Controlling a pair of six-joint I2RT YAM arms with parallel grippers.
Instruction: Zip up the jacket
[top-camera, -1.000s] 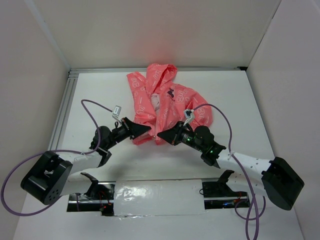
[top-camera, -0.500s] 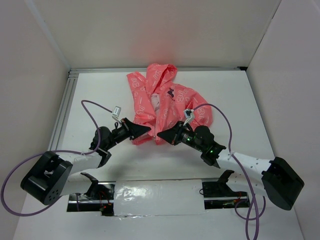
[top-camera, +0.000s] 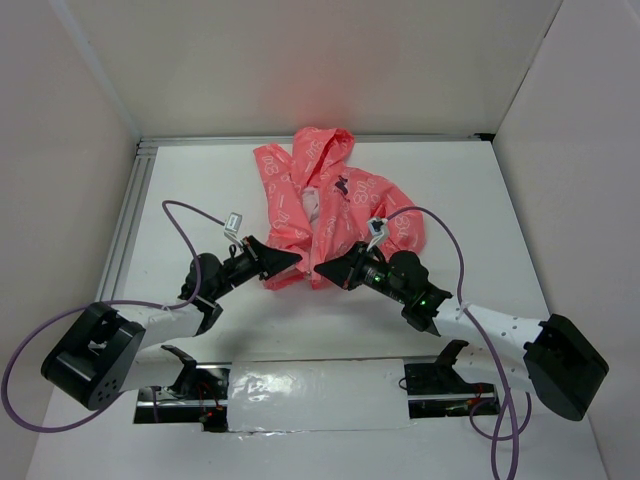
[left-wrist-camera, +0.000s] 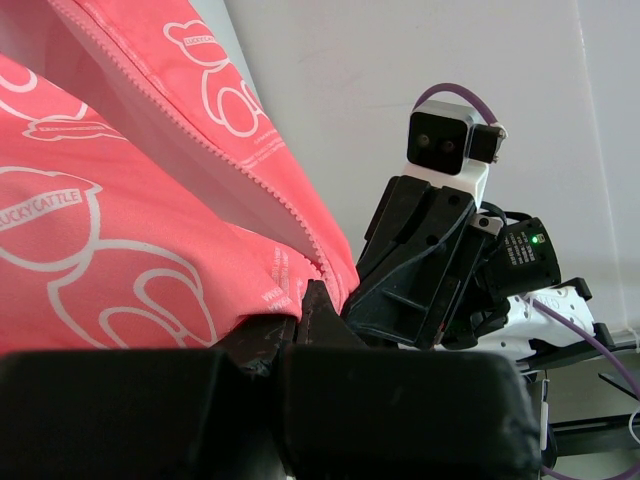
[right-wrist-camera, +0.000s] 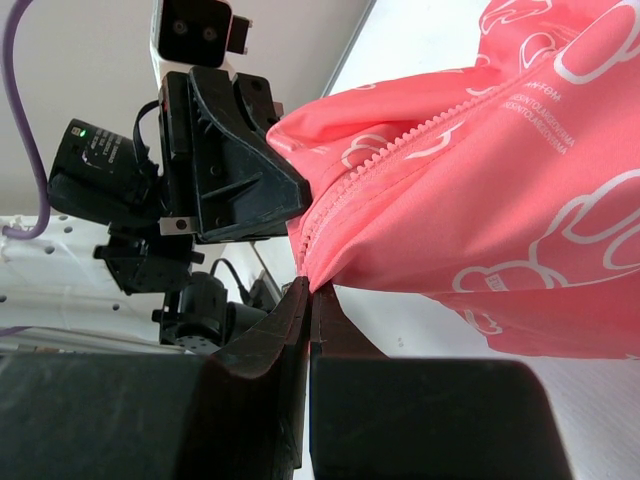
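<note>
The coral-pink jacket (top-camera: 330, 200) with pale printed pattern lies crumpled at the table's far middle, a small dark emblem on its chest. My left gripper (top-camera: 297, 258) is shut on the jacket's bottom hem on the left side. In the left wrist view the zipper teeth (left-wrist-camera: 285, 205) run down to the left gripper (left-wrist-camera: 303, 300), pinched on the fabric. My right gripper (top-camera: 322, 268) is shut on the facing hem corner beside the zipper edge (right-wrist-camera: 400, 150). In the right wrist view the right gripper (right-wrist-camera: 310, 292) holds the cloth tip. The two grippers stand close, tip to tip.
White walls enclose the table on three sides, and a metal rail (top-camera: 128, 215) runs along the left edge. Purple cables (top-camera: 445, 240) loop over both arms. A foil-covered strip (top-camera: 320, 395) lies between the arm bases at the near edge.
</note>
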